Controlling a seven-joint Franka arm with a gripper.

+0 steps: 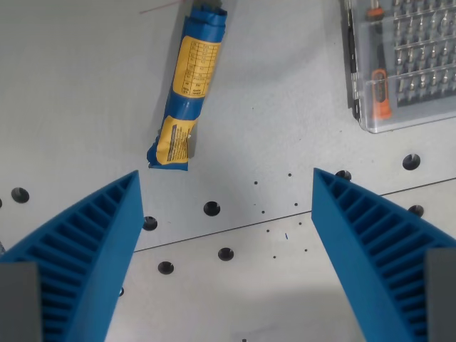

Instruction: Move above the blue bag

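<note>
The blue bag [188,85] is a long rolled blue packet with yellow labels. It lies on the grey table, running from the top middle of the wrist view down to the left of centre. My gripper [225,182] is open and empty, with its two blue ribbed fingers [85,249] at the lower left and lower right. The bag's lower end lies just beyond the gap between the fingers, towards the wrist view's left.
A clear plastic screwdriver bit case [406,64] with an orange-handled driver sits at the wrist view's upper right. The grey table [71,92] has several dark bolt holes [211,208] and a seam running across the lower half.
</note>
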